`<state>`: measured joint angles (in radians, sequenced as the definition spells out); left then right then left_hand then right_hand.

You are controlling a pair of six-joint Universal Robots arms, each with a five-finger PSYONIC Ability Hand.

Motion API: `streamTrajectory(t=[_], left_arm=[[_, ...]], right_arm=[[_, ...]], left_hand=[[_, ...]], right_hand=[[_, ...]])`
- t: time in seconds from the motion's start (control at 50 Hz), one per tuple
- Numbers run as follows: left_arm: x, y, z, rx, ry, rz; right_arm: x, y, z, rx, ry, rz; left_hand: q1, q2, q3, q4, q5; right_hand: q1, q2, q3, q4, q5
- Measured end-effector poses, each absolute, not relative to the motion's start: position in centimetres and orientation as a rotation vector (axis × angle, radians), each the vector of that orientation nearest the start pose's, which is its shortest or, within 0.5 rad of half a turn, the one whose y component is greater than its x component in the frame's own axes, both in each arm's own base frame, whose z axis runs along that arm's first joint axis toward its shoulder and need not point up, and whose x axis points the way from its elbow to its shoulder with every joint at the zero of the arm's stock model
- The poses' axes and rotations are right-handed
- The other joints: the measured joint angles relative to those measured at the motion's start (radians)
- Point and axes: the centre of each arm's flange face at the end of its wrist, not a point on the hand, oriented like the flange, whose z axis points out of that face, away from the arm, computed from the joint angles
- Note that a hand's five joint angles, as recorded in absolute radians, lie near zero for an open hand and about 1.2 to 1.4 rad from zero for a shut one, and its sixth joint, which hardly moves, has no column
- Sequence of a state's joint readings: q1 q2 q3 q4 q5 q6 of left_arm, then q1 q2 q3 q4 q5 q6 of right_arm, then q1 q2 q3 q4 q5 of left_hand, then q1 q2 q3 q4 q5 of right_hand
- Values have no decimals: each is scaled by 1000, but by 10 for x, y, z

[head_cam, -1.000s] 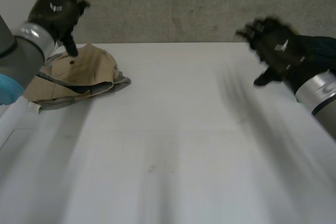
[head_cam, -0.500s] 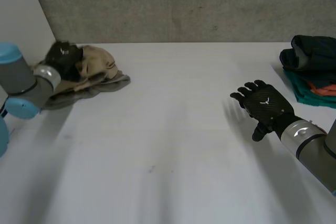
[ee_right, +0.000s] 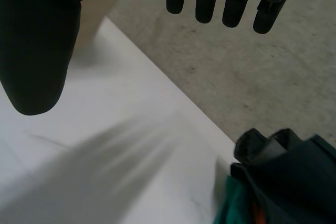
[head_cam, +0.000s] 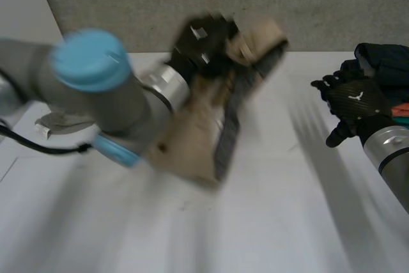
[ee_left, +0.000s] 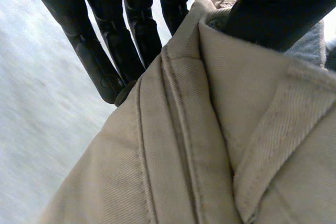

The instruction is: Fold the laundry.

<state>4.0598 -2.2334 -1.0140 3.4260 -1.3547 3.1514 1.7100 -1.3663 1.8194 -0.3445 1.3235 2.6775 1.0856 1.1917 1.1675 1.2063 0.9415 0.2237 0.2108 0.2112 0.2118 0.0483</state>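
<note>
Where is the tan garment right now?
Head view: the tan garment hangs over the table's middle, pinched in the left hand, away from the dark clothes pile.

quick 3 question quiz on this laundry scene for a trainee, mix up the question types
1. True or false: the tan garment lies flat on the table.
2. The right robot hand is: A open and empty, B shut on cloth, C pressing the garment down.
3. Which robot hand grips the garment?

Key
1. False, it hangs lifted above the table.
2. A
3. The left robot hand, thumb and fingers pinching the cloth.
</note>
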Motion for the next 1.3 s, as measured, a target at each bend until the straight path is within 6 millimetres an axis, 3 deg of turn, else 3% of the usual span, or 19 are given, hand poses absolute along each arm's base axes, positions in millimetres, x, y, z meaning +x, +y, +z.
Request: streamTrajectory(t=[0.06, 0.1, 0.12, 0.14, 0.2, 0.26, 0.38, 0.5, 0.58, 0.64, 0.8, 0.86, 0.88, 0.92, 0.98, 1.08, 1.16, 1.28, 1.3], left_arm=[[-420, -265, 218, -808, -1583, 1764], [-432, -251, 193, -853, -1619, 1692], [-435, -247, 187, -866, -1626, 1674], [-438, -242, 183, -878, -1632, 1657], [-441, -232, 185, -896, -1625, 1640], [-432, -229, 211, -884, -1598, 1680], [-375, -270, 263, -817, -1620, 1887], [-319, -319, 265, -836, -1749, 2031], [-280, -362, 228, -963, -1903, 2021], [-264, -381, 199, -1060, -1973, 1970], [-253, -406, 141, -1229, -2035, 1852], [-256, -412, 128, -1250, -2030, 1841], [-257, -413, 126, -1252, -2027, 1842], [-261, -416, 122, -1255, -2020, 1851], [-265, -418, 121, -1247, -2025, 1876], [-271, -416, 134, -1207, -2071, 1938], [-275, -402, 166, -1145, -2111, 2012], [-285, -351, 218, -1054, -2089, 2022], [-286, -342, 224, -1045, -2079, 2015]], right_arm=[[190, -300, 205, -903, 2184, -2140], [184, -304, 205, -874, 2206, -2150], [182, -305, 205, -866, 2213, -2151], [180, -306, 205, -858, 2222, -2153], [177, -308, 205, -849, 2235, -2152], [176, -309, 204, -846, 2243, -2148], [182, -301, 201, -874, 2250, -2091], [196, -283, 195, -932, 2283, -1941], [209, -266, 184, -986, 2305, -1802], [217, -258, 175, -1019, 2304, -1735], [235, -255, 150, -1062, 2263, -1704], [240, -261, 139, -1065, 2238, -1735], [241, -263, 136, -1066, 2233, -1741], [244, -268, 128, -1071, 2222, -1760], [246, -275, 123, -1070, 2222, -1784], [244, -286, 129, -1048, 2228, -1858], [243, -301, 155, -1018, 2179, -2000], [246, -333, 202, -982, 2071, -2210], [246, -337, 204, -982, 2078, -2211]], left_hand=[[-59, -138, -124, -130, -62], [-611, -616, -593, -627, -547], [-611, -616, -593, -627, -547], [-780, -802, -761, -802, -723], [-867, -945, -921, -968, -884], [-867, -947, -921, -971, -884], [-867, -947, -921, -971, -884], [-867, -947, -921, -971, -884], [-867, -947, -921, -971, -884], [-867, -947, -921, -971, -884], [-861, -944, -918, -969, -883], [-592, -722, -710, -749, -657], [-407, -548, -545, -581, -493], [8, -172, -154, -188, -107], [85, -6, 10, -18, 27], [85, 1, 19, -10, 27], [85, 1, 19, -10, 27], [85, 1, 19, -10, 27], [85, 1, 19, -10, 27]], right_hand=[[0, 0, 0, 0, 0], [0, 0, 0, 0, 0], [0, 0, 0, 0, 0], [0, 0, 0, 0, 0], [0, 0, 0, 0, 0], [0, 0, 0, 0, 0], [0, 0, 0, 0, 0], [0, 0, 0, 0, 0], [0, 0, 0, 0, 0], [0, 0, 0, 0, 0], [9, 11, 11, 11, 10], [189, 202, 202, 201, 196], [252, 250, 250, 249, 243], [544, 596, 585, 561, 550], [884, 941, 926, 919, 910], [914, 968, 974, 982, 957], [914, 968, 975, 983, 958], [911, 965, 974, 982, 959], [820, 868, 876, 882, 858]])
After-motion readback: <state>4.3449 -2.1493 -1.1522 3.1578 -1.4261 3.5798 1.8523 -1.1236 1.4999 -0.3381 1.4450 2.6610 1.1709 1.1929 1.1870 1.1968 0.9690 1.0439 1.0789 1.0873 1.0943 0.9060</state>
